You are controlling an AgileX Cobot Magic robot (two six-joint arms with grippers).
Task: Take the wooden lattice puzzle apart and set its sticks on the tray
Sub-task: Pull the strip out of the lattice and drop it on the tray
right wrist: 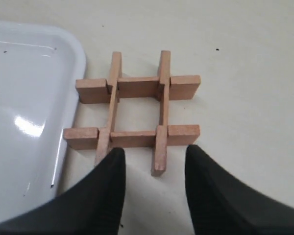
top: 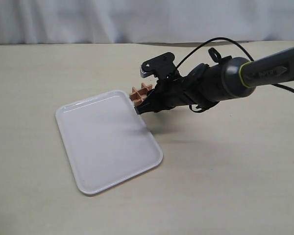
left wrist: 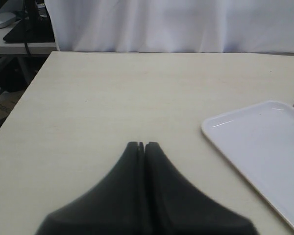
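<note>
- Right wrist view: the wooden lattice puzzle (right wrist: 137, 87) lies flat on the table (right wrist: 245, 44), fully interlocked, two sticks (right wrist: 160, 112) crossing two others. It sits just beside the rounded corner of the tray (right wrist: 29, 98) and not on it.
- The right gripper (right wrist: 156, 154) hangs low over the puzzle's near edge with its jaws apart and a stick end between them. One fingertip (right wrist: 112, 161) is by the end of one upright stick, and the other is just outside the second stick's end. This looks like a line-up to pinch one stick end and draw it out of its notches.
- In the exterior view the right gripper (top: 144, 105) reaches across to the puzzle (top: 141, 93) at the far corner of the tray (top: 108, 147). The puzzle being so close to the rim means a freed stick has only a short way to go.
- The tray holds nothing, so no stick has been delivered yet.
- In the left wrist view the left gripper (left wrist: 141, 145) has its jaws together on nothing, well apart from the work. The tray (left wrist: 264, 147) is off to one side. It seems to be parked, though it may be needed to pin the lattice.
- Writing: there is a pale marking on the grey arm link (top: 269, 72), possibly a maker's name, too small to read. Nothing else bears a label.
</note>
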